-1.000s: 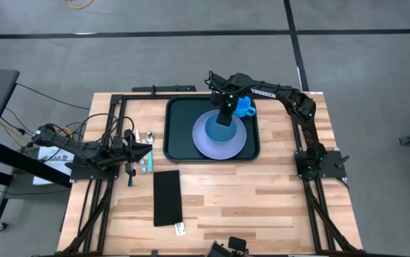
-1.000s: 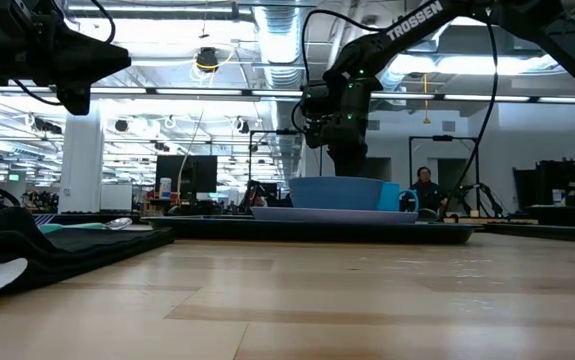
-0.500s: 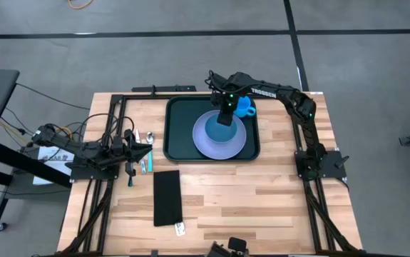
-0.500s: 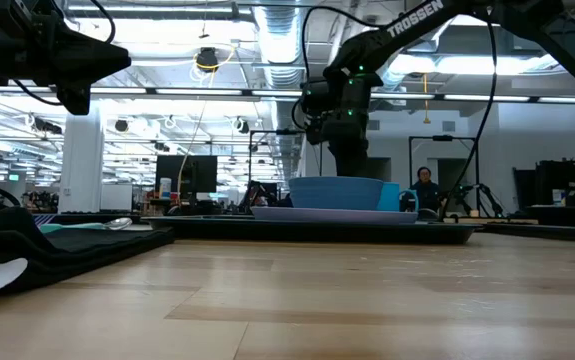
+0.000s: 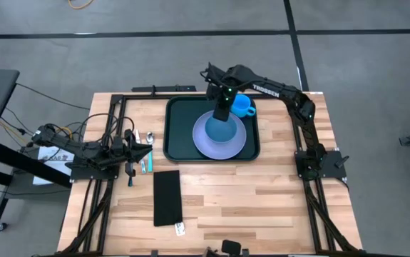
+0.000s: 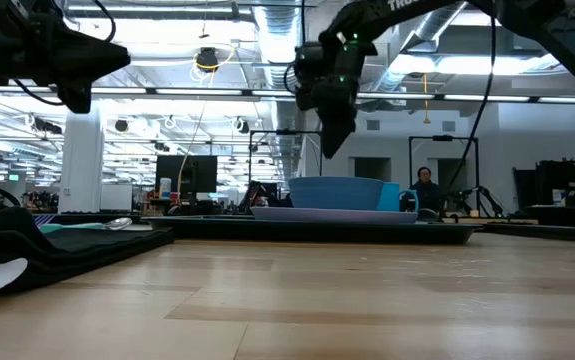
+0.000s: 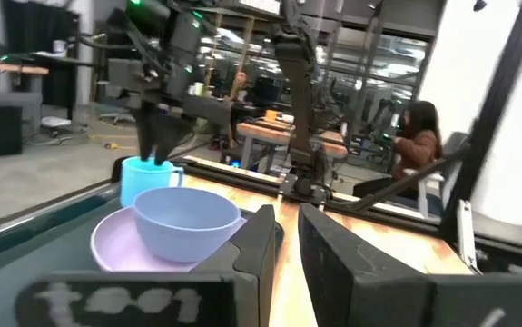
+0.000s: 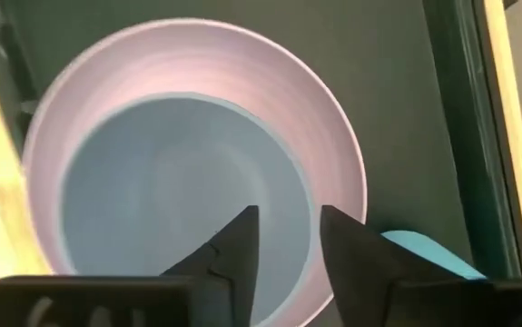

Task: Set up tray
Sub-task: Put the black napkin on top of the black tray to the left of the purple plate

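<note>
High view: tray [image 5: 178, 132] is placed at table's far middle, so plate [image 5: 239, 143], bowl [image 5: 224, 131] and cup [image 5: 244, 107] are carried together. Right gripper [image 5: 221, 114] is seen above bowl, fingers parted, nothing held. Left gripper [image 5: 137, 151] is parked near table's left edge, nearly closed, empty.

A light wooden table [image 5: 262, 193] is carrying everything. A dark green tray [image 5: 178, 128] is lying toward its far edge, near the middle. A narrow black napkin [image 5: 167, 197] is lying flat nearer the front, left of centre, with a small white card [image 5: 180, 229] just beside its near end. Cutlery [image 5: 146, 150], including a spoon and teal-handled pieces, is resting left of the tray.
</note>
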`<state>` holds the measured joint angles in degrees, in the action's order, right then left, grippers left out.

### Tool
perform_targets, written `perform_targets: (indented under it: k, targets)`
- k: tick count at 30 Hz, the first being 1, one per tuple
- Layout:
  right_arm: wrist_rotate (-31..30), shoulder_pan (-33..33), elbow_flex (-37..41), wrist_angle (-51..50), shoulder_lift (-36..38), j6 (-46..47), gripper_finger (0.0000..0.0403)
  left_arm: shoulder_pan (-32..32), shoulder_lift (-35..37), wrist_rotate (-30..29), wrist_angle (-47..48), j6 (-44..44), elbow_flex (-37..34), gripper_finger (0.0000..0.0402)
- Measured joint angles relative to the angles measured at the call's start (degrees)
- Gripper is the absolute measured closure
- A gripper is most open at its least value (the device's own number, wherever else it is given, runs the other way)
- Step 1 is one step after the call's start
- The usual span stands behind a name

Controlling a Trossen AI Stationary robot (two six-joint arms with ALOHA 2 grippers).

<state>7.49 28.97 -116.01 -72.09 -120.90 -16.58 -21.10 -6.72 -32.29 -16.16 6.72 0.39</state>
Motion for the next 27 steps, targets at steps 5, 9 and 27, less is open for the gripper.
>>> perform_targets:
  k: [5,9,27]
  targets:
    - [0.1,-1.4,-4.2,-5.5,0.4,1.5,0.0253,0.0,0.0,7.2,0.0,-3.0,0.0,0.036]
    - [0.2,-2.8,-4.4,-7.7,2.9,3.0,0.0236,0.0,0.0,12.4,0.1,-2.9,0.0,0.036]
    - [-0.2,-12.1,-4.5,-6.7,19.7,9.2,0.0232,-0.2,-24.8,20.2,-0.1,1.4,8.1,0.0344]
